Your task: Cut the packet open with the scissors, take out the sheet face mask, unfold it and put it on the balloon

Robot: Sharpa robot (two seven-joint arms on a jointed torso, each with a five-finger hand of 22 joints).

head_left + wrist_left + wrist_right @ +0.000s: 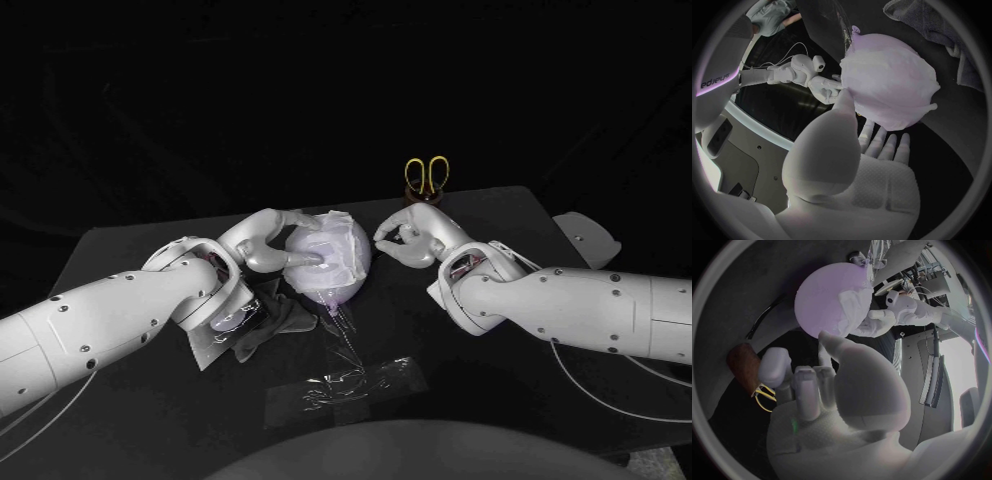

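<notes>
While your left hand (268,240) keeps nothing in its grasp, fingers apart, its thumb presses against the sheet face mask (329,250), which lies draped over the balloon (817,300) directly in front of that palm. Your right hand (411,238) sits on the balloon's opposite side with its fingers curled in; you cannot tell whether they pinch the mask's edge or merely come close to it. The scissors (426,176) stand handles-up in a brown holder (420,203) just beyond the right hand. The packet (346,380) lies flat on the table (490,420) closer to you than both hands, between the two forearms. A dark cloth (274,322) lies crumpled under the left wrist
</notes>
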